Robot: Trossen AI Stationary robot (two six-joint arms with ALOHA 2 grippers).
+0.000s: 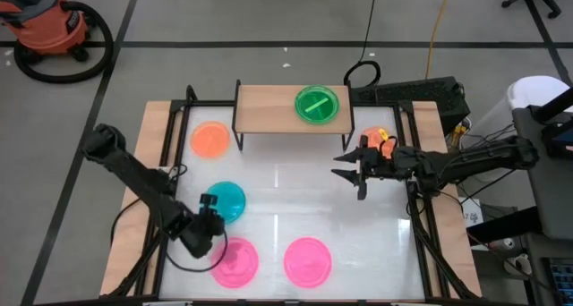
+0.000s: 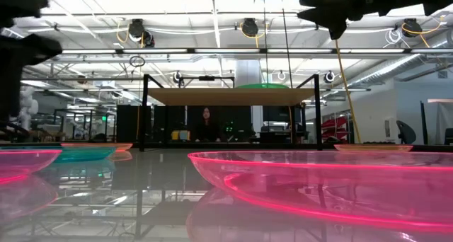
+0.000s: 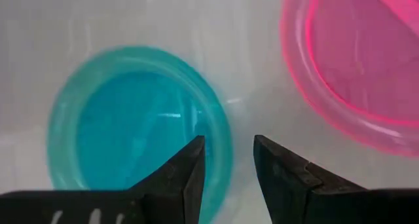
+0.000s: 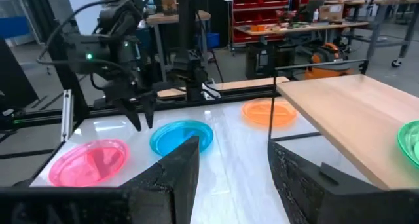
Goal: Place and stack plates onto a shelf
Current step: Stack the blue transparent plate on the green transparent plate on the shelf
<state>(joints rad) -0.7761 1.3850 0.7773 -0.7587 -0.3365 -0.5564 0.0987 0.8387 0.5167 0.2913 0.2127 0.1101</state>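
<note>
The light-wood shelf [image 1: 273, 106] stands at the table's far side with a lime green plate [image 1: 317, 104] lying flat on its right half. On the table lie an orange plate [image 1: 211, 140] left of the shelf, a second orange plate [image 1: 376, 136] partly hidden under my right arm, a cyan plate [image 1: 226, 200] and two pink plates [image 1: 235, 261] [image 1: 307, 260] near the front edge. My left gripper [image 3: 228, 162] is open, pointing down over the cyan plate's [image 3: 137, 119] near-left rim. My right gripper [image 1: 346, 166] is open, held above bare table right of centre, below the shelf's right end.
Black frame rails [image 1: 166, 136] run along the table's left and right sides. The shelf's left half [image 4: 340, 103] is bare wood. Bare white tabletop [image 1: 295, 199] lies between the two grippers. A person [image 2: 207, 122] sits in the room beyond the table.
</note>
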